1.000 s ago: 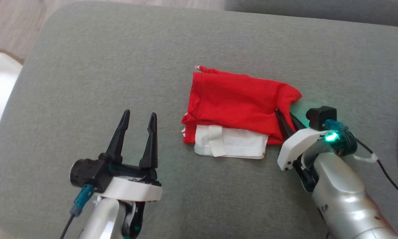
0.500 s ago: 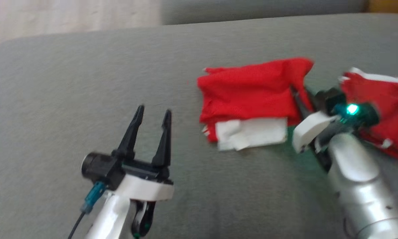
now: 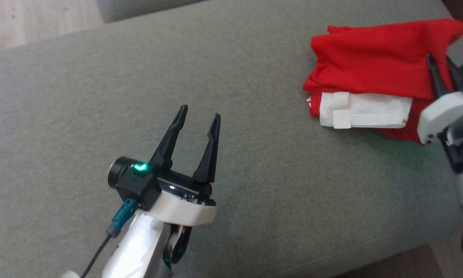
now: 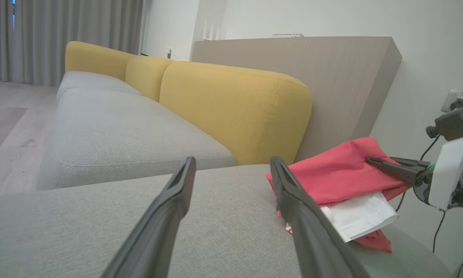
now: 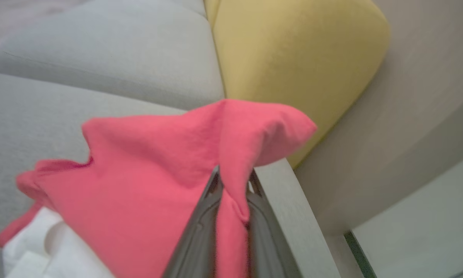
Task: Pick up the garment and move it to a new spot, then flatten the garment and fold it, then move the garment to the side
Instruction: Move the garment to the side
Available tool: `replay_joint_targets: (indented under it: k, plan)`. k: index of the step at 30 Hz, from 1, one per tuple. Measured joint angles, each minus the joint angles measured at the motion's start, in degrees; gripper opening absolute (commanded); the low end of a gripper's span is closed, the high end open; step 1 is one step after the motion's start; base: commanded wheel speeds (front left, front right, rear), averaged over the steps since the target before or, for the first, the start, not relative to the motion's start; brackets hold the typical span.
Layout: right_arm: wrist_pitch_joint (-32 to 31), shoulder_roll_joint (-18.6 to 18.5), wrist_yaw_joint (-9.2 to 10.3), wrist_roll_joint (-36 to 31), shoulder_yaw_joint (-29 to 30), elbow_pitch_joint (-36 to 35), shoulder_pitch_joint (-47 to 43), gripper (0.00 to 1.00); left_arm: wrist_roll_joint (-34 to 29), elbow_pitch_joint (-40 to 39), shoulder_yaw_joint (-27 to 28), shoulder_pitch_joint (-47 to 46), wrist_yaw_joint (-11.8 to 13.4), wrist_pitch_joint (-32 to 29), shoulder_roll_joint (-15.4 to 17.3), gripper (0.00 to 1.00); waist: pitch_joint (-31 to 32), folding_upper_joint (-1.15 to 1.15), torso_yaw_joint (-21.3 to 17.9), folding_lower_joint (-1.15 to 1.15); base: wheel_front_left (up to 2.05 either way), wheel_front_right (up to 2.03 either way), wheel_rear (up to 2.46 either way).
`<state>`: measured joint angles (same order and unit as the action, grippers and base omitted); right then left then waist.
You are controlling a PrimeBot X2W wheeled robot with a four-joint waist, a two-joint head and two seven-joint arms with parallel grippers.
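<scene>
Two grippers are in front of you over the wide grey fabric cushion (image 3: 235,88). Your left gripper (image 3: 200,112) hovers at the lower middle of the head view with its two dark fingers spread wide and nothing between them. It is well apart from the cloth.

Your right gripper (image 3: 438,58) sits at the right edge of that view. Its jaws are drawn narrow and pinch the right end of the folded red fabric garment (image 3: 370,61). In the right wrist view the fingers (image 5: 204,216) clamp a ridge of red cloth that rises in a peak above the tips.

The garment is held up over the cushion at the upper right of the head view, close to the cushion's right edge. Its long axis runs side to side across that view, tipped a little so the pinched right end sits higher in the picture than the left. Its far right corner points up and to the right.

A white rectangular fabric panel (image 3: 365,110) shows along the garment's near long edge, lying parallel to that axis, with red cloth under and over it.

From the left wrist view you see the garment (image 4: 332,173) to the right of the left gripper (image 4: 233,159). A rounded yellow upholstered sofa back (image 4: 231,108) and a pale grey seat cushion (image 4: 119,131) stand behind them.
</scene>
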<state>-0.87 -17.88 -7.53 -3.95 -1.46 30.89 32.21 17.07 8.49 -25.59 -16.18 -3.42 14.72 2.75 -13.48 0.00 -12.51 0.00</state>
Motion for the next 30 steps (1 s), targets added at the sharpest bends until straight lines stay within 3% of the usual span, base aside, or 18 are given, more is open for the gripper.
replay_joint_targets:
  k: [7, 14, 15, 16, 23, 30]
  plan:
    - [-1.6, -1.4, 0.00, 0.1, 3.1, 2.9, -0.5, 0.00, -0.7, 0.3, 1.0, -1.7, -1.0, 0.0, 0.0, 1.00, -3.5, 0.00, -0.9, 0.00, 0.00, 0.00, 0.00]
    - [0.8, -1.4, 0.00, -1.4, 6.7, 6.9, 0.7, 0.00, -1.7, 0.8, 3.0, -2.7, -1.7, 0.0, 0.0, 1.00, -5.5, 0.00, 0.6, 0.00, 0.00, 0.00, 0.00]
    - [1.2, -1.4, 0.00, -2.0, 7.5, 7.6, 0.9, 0.89, -1.8, 0.9, 3.6, -2.7, -1.9, 0.0, 0.0, 1.00, -5.7, 0.00, 0.9, 0.01, 0.00, 0.00, 0.00]
    - [1.7, -1.4, 0.00, -2.7, 8.2, 8.2, 1.2, 1.00, -2.0, 1.1, 4.0, -2.7, -2.1, 0.0, 0.0, 1.00, -5.9, 0.00, 1.3, 0.01, 0.00, 0.00, 0.00]
    - [5.8, -0.1, -0.01, -6.3, 13.0, 9.3, 1.4, 1.00, -2.7, 1.6, 7.5, -2.8, -2.6, 0.0, 0.0, 1.00, -4.8, 0.00, 2.9, 0.00, 0.00, 0.00, 0.00]
    - [10.0, 4.5, 0.00, -6.0, 12.3, 2.6, 1.3, 1.00, -2.7, 1.4, 11.6, -1.6, -2.6, 0.0, -0.1, 1.00, -0.6, 0.00, 4.0, 0.00, 0.00, 0.00, 0.00]
